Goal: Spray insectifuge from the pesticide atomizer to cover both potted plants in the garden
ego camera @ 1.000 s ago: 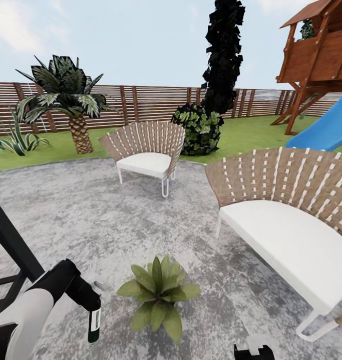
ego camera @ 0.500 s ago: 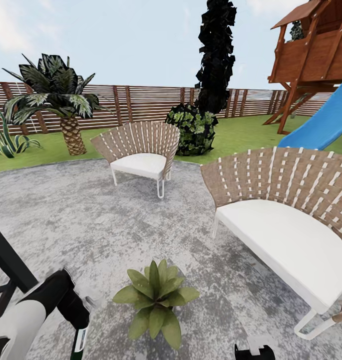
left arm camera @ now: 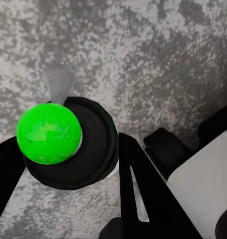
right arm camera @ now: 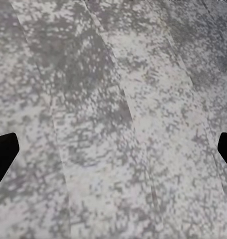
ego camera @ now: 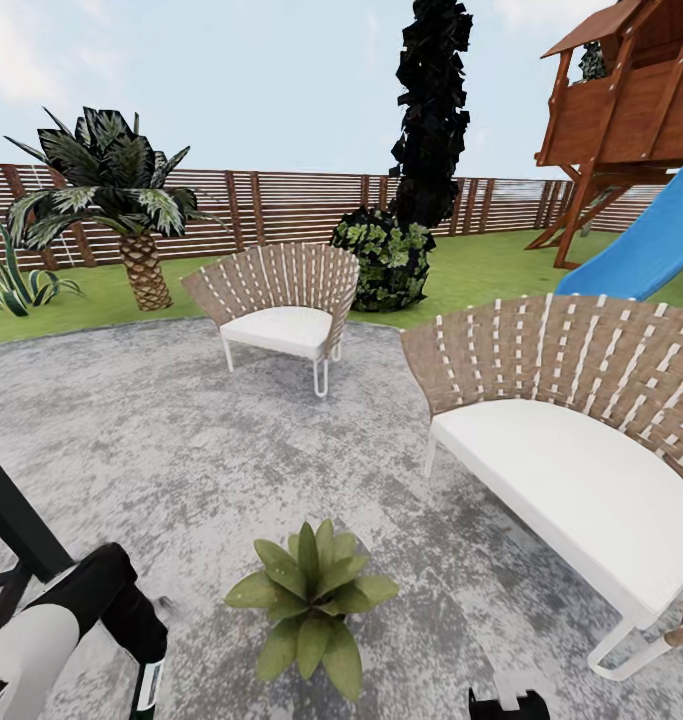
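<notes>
Two woven chairs [ego camera: 286, 300] [ego camera: 581, 420] with white cushions, palm tree [ego camera: 116, 200], dark bush [ego camera: 386, 255] — wooden playhouse [ego camera: 621, 110], blue slide [ego camera: 651, 245]

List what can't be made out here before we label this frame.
- Pesticide atomizer: head view, lower body cut by the bottom edge; left wrist view looks down onto its green-dotted head.
- Second potted plant: one in view.
- Right gripper: just the dark fingers' tips at the frame's edges.

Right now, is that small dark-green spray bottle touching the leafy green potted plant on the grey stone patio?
Apart. The head view shows grey patio between the bottle and the plant's leaves.
</notes>
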{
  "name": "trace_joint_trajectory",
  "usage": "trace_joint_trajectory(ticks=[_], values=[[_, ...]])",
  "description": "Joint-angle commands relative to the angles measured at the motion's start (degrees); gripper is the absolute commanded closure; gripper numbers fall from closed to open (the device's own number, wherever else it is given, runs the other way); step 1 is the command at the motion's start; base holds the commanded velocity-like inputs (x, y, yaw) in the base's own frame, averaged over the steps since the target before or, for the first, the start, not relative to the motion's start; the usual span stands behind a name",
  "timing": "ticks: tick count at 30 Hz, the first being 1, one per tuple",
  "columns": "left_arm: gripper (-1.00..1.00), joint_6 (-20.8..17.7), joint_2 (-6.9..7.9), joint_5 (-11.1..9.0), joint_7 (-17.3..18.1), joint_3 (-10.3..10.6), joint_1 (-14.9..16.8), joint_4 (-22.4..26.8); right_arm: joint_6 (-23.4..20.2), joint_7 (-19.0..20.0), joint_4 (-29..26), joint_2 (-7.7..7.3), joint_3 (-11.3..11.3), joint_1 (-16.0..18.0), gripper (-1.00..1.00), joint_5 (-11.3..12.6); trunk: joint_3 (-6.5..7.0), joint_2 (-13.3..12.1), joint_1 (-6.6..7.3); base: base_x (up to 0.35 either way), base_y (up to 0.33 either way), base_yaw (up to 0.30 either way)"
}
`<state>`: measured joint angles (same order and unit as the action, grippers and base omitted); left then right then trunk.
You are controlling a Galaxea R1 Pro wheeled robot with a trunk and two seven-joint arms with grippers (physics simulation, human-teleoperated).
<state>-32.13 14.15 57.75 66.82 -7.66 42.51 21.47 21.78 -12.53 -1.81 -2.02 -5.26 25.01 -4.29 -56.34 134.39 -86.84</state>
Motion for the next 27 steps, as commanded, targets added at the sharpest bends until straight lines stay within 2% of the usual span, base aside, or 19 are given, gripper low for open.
trace_joint_trajectory(ticks=[1, 4, 7, 14, 18, 21, 22, 24, 25, 27], values=[[1.00, -0.5, -0.51, 0.5, 0.3, -0.4, 0.0, 0.1, 0.0, -0.6, 0.1, 0.00, -0.4, 0.0, -1.00, -0.5, -0.08, 0.0, 0.00, 0.154, 0.031, 0.028], [1.00, -0.5, -1.53, 0.5, 0.0, -0.5, 0.0, 0.1, 0.0, -0.6, 0.1, 0.04, -0.4, 0.0, -1.00, -0.4, -0.22, 0.0, 0.00, 0.223, 0.071, 0.101], [1.00, -0.5, -1.53, 0.6, -0.1, -0.3, 0.1, 0.2, -0.1, -0.6, 0.1, 0.01, -0.4, 0.0, -1.00, -0.4, -0.29, 0.0, 0.00, 0.086, 0.031, 0.051], [1.00, -0.5, 0.89, 0.6, -0.1, -0.2, 0.0, -0.1, 0.0, -0.6, 0.0, -0.06, -0.4, 0.0, -1.00, -0.4, -0.31, 0.0, 0.00, 0.010, 0.003, 0.006], [1.00, -0.5, 0.93, 0.5, -0.1, -0.2, -0.1, 0.1, 0.0, -0.6, 0.0, -0.09, -0.3, 0.0, -1.00, -0.4, -0.35, 0.0, 0.00, 0.000, 0.000, 0.000], [1.00, -0.5, 0.08, 0.4, 0.2, -0.4, 0.1, 0.2, 0.0, -0.6, 0.0, -0.09, -0.3, 0.0, -1.00, -0.4, -0.54, 0.0, 0.00, 0.000, 0.000, 0.000], [1.00, -0.5, -0.52, 0.4, 0.3, -0.5, 0.2, 0.2, 0.0, -0.6, 0.0, -0.09, -0.3, 0.0, -1.00, -0.4, -0.62, 0.0, 0.00, 0.000, 0.000, 0.000], [1.00, -0.6, -3.12, 0.6, 0.2, -0.4, 0.4, 0.2, 0.0, -0.6, 0.0, -0.09, -0.3, 0.0, -1.00, -0.4, -0.75, 0.0, 0.00, 0.000, 0.000, 0.000], [1.00, -0.6, -3.78, 0.6, 0.1, -0.4, 0.5, 0.2, 0.0, -0.6, 0.0, -0.09, -0.3, 0.0, -1.00, -0.4, -0.77, 0.0, 0.00, 0.000, 0.000, 0.000], [1.00, -0.6, -4.14, 0.6, 0.1, -0.3, 0.5, 0.2, 0.0, -0.6, 0.0, -0.14, -0.3, 0.0, -1.00, -0.4, -0.79, 0.0, 0.00, 0.000, 0.000, 0.000]])
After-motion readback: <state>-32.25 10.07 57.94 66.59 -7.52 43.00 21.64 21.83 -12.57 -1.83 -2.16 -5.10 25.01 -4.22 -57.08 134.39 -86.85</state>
